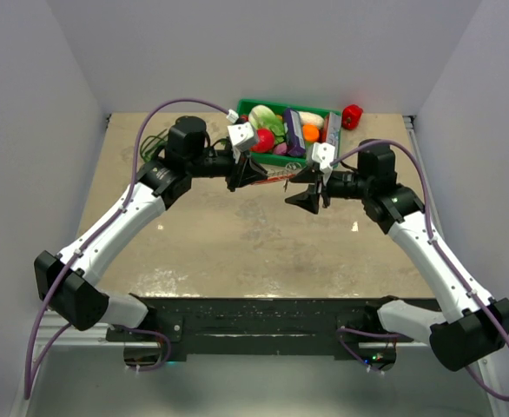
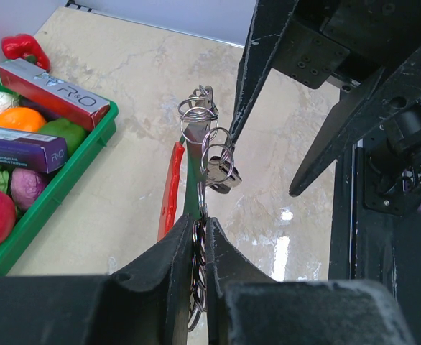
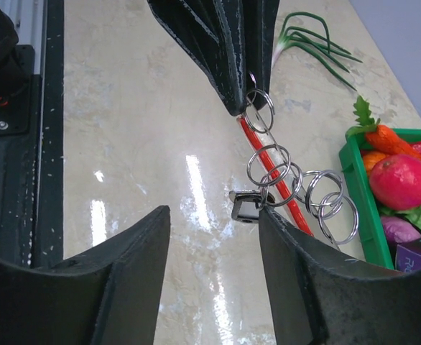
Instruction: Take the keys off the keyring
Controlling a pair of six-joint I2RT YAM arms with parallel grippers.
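Beige marbled bench (image 1: 237, 243) under plain white walls, with a green plastic tray (image 2: 67, 176) of toy produce at the far edge. Above the bench, just in front of that tray near the middle of the far edge: a thin silvery metal keyring (image 3: 268, 167) of linked loops with a red curved plastic tag (image 2: 170, 188), pinched at one end in the tightly closed black left gripper (image 2: 200, 231), clear of the surface. Opposite, the black right gripper (image 3: 214, 215), jaws part open, gripping nothing, the bunch just beyond its tips. Of the small flat silvery keys (image 3: 246, 206), only one plain to see, dangling mid-chain. Long axis of chain and tag roughly parallel to the far edge, free end pointing from left gripper towards right. For the step in hand, probably best to keep the left hold firm, close the right tips on the key's head alone, not loops or tag, then work it round the coil rather than tug straight.
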